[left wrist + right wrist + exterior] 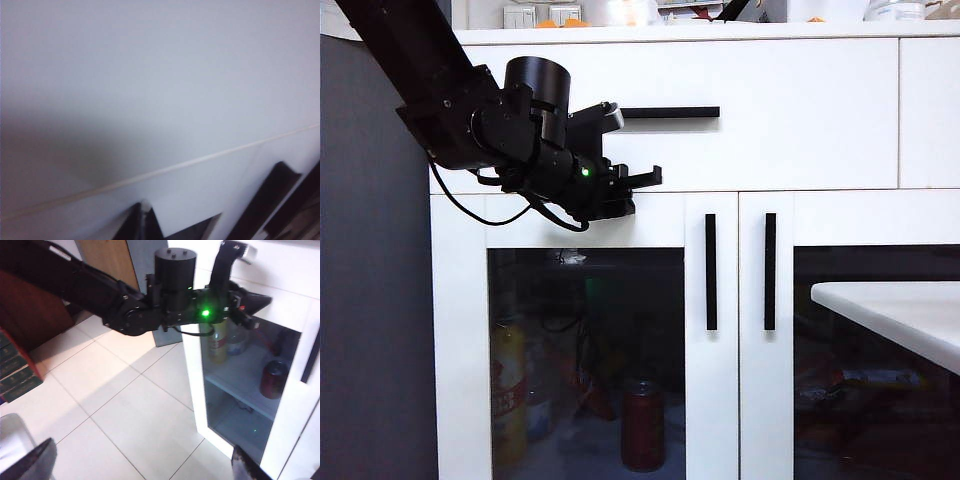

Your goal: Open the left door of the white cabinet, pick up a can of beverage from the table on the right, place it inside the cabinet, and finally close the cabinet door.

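Observation:
The white cabinet (800, 110) fills the exterior view. Its left door (695, 400) lies flush with the frame, its black bar handle (711, 272) hanging free. Behind the dark glass stands the red can of beverage (642, 425), which also shows in the right wrist view (274, 380). My left gripper (642, 186) is shut on nothing, its tips close against the top rail of the left door (210, 192), left of the handle (272, 192). My right gripper (142, 470) hangs open over the floor, empty, pointing left across the cabinet's front. A corner of the table (900, 315) shows at the right.
A yellow bottle (217, 342) stands on the shelf near the can. The right door's handle (770, 270) sits beside the left one. A drawer with a horizontal black handle (670, 112) is just above my left gripper. Tiled floor (125, 405) spreads below the right gripper.

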Controlling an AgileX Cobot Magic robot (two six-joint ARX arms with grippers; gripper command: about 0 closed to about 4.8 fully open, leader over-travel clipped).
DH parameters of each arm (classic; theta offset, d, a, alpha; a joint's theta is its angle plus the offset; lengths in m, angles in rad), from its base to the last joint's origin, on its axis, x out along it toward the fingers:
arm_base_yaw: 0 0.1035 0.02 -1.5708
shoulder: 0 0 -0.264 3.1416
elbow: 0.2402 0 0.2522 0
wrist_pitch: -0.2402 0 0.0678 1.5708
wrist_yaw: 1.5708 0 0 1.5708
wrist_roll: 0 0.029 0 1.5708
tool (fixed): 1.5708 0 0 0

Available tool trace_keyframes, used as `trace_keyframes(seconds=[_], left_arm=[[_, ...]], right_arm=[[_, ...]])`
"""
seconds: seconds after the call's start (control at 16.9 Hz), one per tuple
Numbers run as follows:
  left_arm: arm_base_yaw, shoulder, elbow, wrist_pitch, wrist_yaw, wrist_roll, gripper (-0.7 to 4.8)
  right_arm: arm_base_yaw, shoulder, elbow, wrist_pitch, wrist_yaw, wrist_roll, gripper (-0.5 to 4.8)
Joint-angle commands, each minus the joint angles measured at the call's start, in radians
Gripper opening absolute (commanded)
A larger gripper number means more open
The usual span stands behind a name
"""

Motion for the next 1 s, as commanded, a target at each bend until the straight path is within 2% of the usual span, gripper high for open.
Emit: trace_keyframes(seconds=[0.06, 0.18, 0.3, 0.41, 0.59, 0.71, 0.77, 0.83, 0.89, 1.0], left_arm=[[0.001, -0.091, 0.006, -0.1, -0.017, 0.003, -0.06], [0.001, -0.262, 0.006, -0.318, 0.094, 0.003, -0.06], [0.002, -0.404, 0.003, -0.483, 0.115, 0.006, -0.06], [0.001, -0.552, -0.024, -0.569, 0.153, 0.007, -0.06], [0.002, -0.763, -0.108, -0.622, 0.154, 0.007, -0.06], [0.001, -0.97, -0.182, -0.741, 0.154, 0.024, -0.06], [0.001, -1.042, -0.201, -0.809, 0.151, 0.027, -0.06], [0.002, -1.152, -0.235, -0.915, 0.146, 0.031, -0.06], [0.002, -1.238, -0.267, -0.967, 0.141, 0.028, -0.06], [0.002, -1.403, -0.339, -1.017, 0.128, 0.005, -0.06]], right_arm=[[0.0, -0.025, 0.003, -0.01, 0.003, -0.031, 4.79], [-0.001, -0.105, 0.003, -0.047, 0.041, -0.089, 4.79], [0.0, -0.179, 0.003, -0.068, 0.071, -0.129, 4.79], [0.0, -0.253, 0.004, -0.113, 0.071, -0.13, 4.79], [0.0, -0.333, 0.003, -0.207, 0.071, -0.126, 4.79], [0.0, -0.368, 0.003, -0.271, 0.079, -0.127, 4.65], [0.0, -0.372, 0.003, -0.291, 0.08, -0.126, 3.51], [0.002, -0.375, 0.001, -0.32, 0.078, -0.126, 1.49], [0.002, -0.375, 0.001, -0.335, 0.081, -0.127, 0.75], [0.002, -0.375, -0.019, -0.322, 0.108, -0.126, 0.29]])
